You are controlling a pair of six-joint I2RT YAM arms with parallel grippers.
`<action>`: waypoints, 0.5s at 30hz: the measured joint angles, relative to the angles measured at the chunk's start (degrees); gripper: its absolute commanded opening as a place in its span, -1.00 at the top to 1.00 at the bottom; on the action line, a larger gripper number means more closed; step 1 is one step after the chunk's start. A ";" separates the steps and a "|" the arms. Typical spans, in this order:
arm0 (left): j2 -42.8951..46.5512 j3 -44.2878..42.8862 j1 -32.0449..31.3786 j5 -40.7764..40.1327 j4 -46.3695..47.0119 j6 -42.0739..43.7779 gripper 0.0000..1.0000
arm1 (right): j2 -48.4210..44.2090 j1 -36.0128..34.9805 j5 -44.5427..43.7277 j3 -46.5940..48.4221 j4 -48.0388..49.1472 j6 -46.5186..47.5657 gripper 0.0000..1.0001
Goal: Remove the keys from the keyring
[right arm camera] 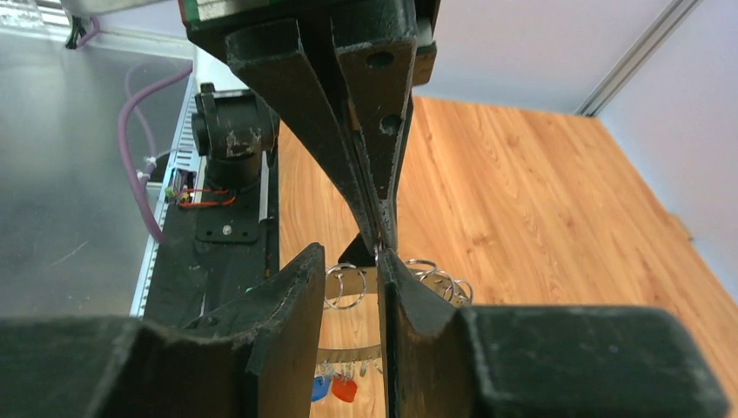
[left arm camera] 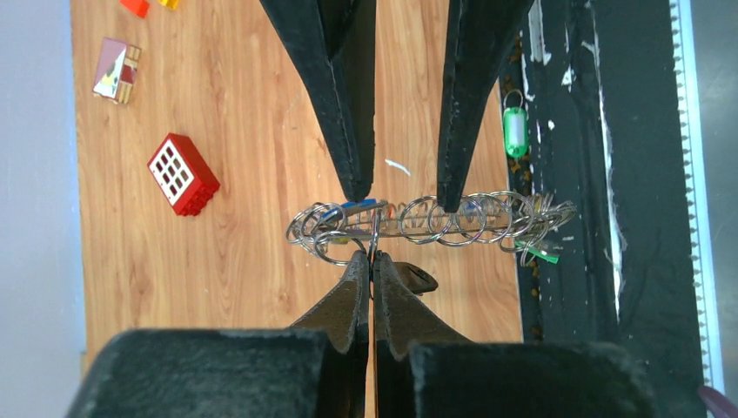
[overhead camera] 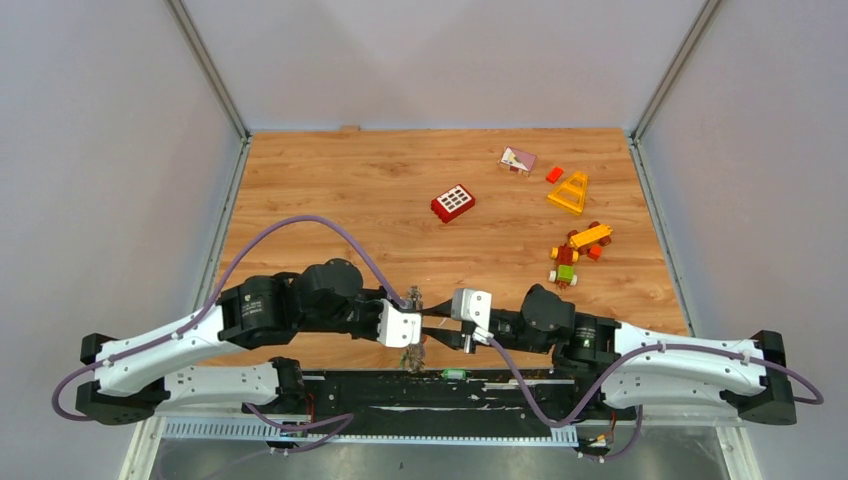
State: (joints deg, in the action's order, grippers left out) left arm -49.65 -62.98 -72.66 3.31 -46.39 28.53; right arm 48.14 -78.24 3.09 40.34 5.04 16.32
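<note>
The keyring [left arm camera: 435,228] hangs edge-on above the wood, a grey band fringed with small wire rings and keys [left arm camera: 531,218]. My left gripper [left arm camera: 372,259] is shut on one small ring at the keyring's near side. In the left wrist view my right gripper [left arm camera: 402,198] comes in from the top, open, its tips straddling the band. The right wrist view shows the right gripper [right arm camera: 351,259] open with rings [right arm camera: 348,284] between its fingers and the keyring's band [right arm camera: 352,353] below. Red and blue key heads [right arm camera: 346,389] dangle under it. From above, both grippers [overhead camera: 428,322] meet over the bunch [overhead camera: 412,357].
A green key tag [left arm camera: 515,131] lies on the black base plate [left arm camera: 592,174]. On the wood lie a red window brick [overhead camera: 453,202], a pink-and-white block [overhead camera: 517,160], a yellow triangle piece [overhead camera: 569,192], a small red brick [overhead camera: 554,174] and a toy brick figure [overhead camera: 575,252].
</note>
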 measured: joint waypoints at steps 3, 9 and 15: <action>-1.33 -1.79 0.00 -0.85 -3.17 1.22 1.00 | 1.11 0.00 -0.26 0.26 -0.70 -0.70 0.41; -2.38 -4.20 0.00 -1.07 -6.27 2.80 1.00 | 3.17 0.00 -1.81 0.57 -0.94 -2.49 0.42; -2.80 -4.24 0.00 -1.03 -7.63 3.80 1.00 | 5.88 0.00 -5.01 1.46 -0.96 -4.11 0.43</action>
State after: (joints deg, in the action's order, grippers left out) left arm -52.45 -67.22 -72.66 2.28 -54.02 32.34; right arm 54.02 -78.24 -1.91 41.80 4.08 12.21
